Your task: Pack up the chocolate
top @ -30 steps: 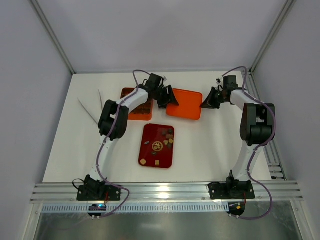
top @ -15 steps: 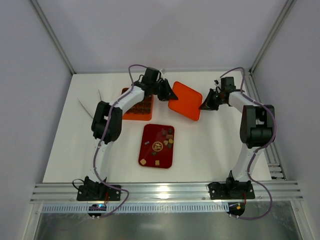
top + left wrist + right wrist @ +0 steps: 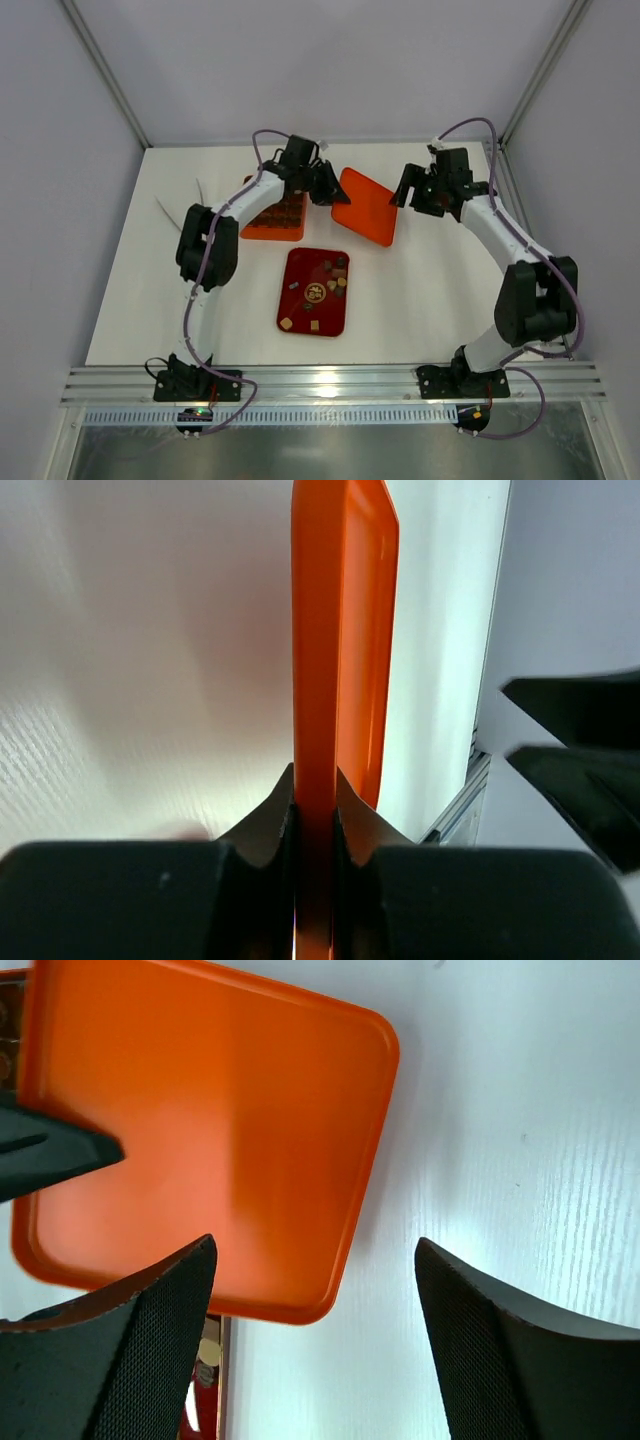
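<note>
Several small chocolate pieces, brown and tan, lie on the dark red tray at mid table. One pale piece shows at the tray's corner in the right wrist view. My left gripper is shut on the edge of a flat orange lid, holding it tilted off the table. The right gripper stands open just right of the lid, with nothing between its fingers. The orange box with cells sits under the left arm, partly hidden.
Two thin pale sticks lie at the far left. The right gripper's black fingers show at the right of the left wrist view. Metal rails run along the near table edge.
The right gripper has opened, let go of the orange lid and drawn back. The left gripper has shut on the lid's other edge and tilted it up.
</note>
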Controlling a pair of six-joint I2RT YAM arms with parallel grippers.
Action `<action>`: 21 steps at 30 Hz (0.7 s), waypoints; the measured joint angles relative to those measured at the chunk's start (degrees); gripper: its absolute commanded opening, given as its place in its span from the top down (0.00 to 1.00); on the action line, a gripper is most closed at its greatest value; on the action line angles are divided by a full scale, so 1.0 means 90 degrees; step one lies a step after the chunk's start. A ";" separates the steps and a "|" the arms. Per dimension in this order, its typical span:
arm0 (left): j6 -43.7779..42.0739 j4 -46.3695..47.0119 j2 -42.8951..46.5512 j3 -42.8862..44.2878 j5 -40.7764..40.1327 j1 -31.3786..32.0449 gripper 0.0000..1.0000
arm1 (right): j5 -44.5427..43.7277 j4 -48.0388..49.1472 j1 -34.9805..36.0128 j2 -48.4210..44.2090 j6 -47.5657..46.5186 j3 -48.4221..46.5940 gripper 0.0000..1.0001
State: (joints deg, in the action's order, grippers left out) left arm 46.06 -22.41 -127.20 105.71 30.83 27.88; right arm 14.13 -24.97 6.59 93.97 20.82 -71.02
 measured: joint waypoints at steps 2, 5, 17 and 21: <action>-0.0022 -0.0209 0.0163 0.0000 -0.0041 -0.0012 1.00 | -0.0527 -0.0036 0.0401 -0.0729 -0.0175 0.0126 0.18; -0.0061 -0.0614 0.0389 0.0002 -0.0085 -0.0022 1.00 | -0.1253 -0.0005 0.1326 -0.1627 -0.0478 0.0321 0.18; 0.0107 -0.1409 0.1127 -0.0427 0.0131 -0.0044 1.00 | -0.3847 0.0255 0.4804 -0.2317 -0.2103 0.1214 0.18; 0.0202 -0.1469 0.1457 -0.0797 0.0177 -0.0056 1.00 | -0.4801 0.0308 0.5374 -0.1783 -0.2560 0.1190 0.21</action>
State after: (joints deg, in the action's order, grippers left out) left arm 47.88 -35.64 -114.08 98.54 32.42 27.38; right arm -29.08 -22.20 54.96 77.93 -2.22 -60.31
